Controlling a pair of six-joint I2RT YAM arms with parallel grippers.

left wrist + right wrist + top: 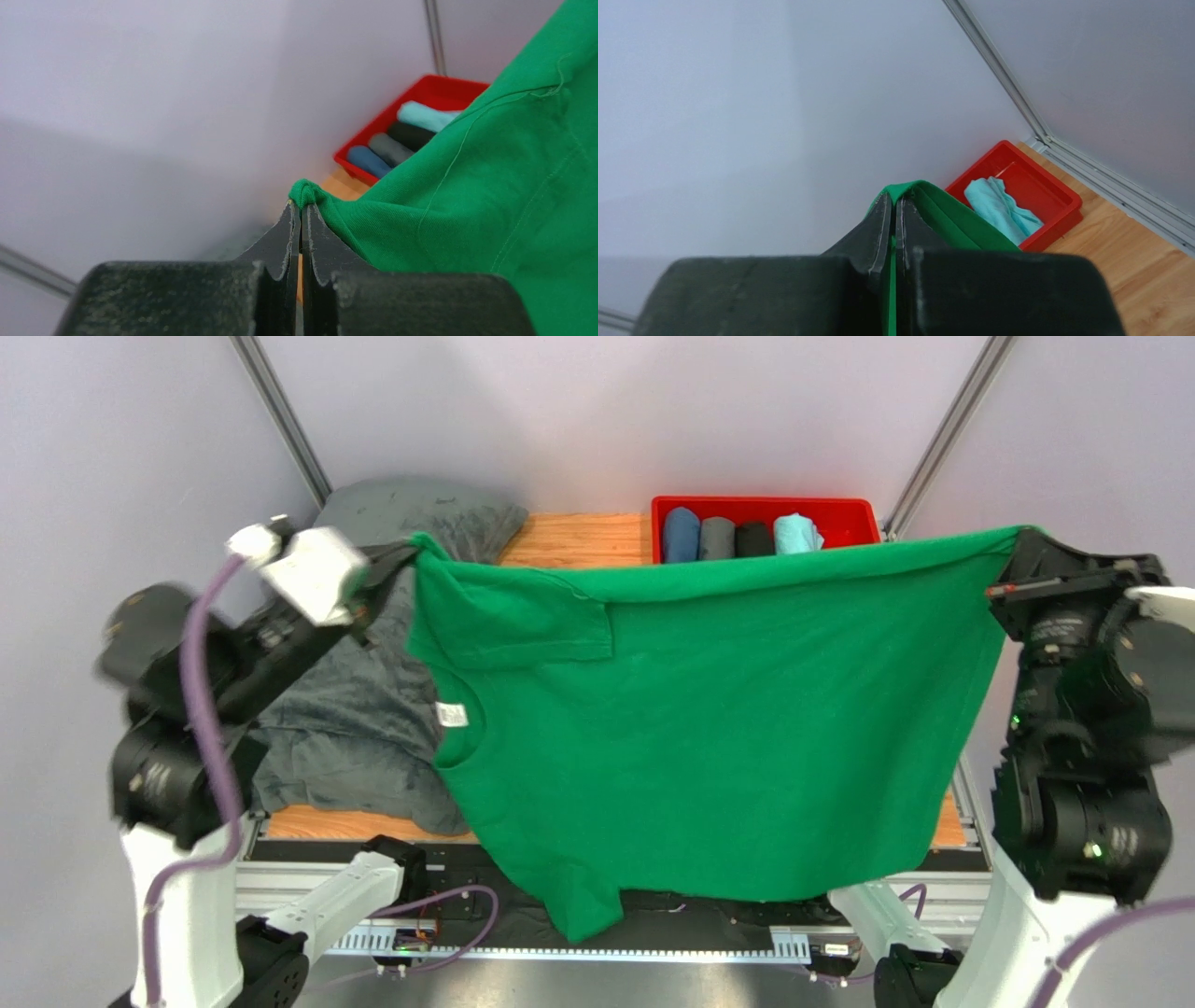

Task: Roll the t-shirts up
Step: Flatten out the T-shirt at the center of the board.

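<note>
One green t-shirt (730, 714), four rolled shirts (718, 539), one bin (765, 506), one blanket (351, 714)

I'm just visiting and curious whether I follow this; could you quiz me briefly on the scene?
1. True or false: the green t-shirt is already rolled up.
2. How many rolled shirts sit in the red bin? A two, B four, C six.
3. Fill in: the left claw and right claw each ____ an edge of the green t-shirt.
Key: 1 false, it hangs spread out; 2 B; 3 grip.
</note>
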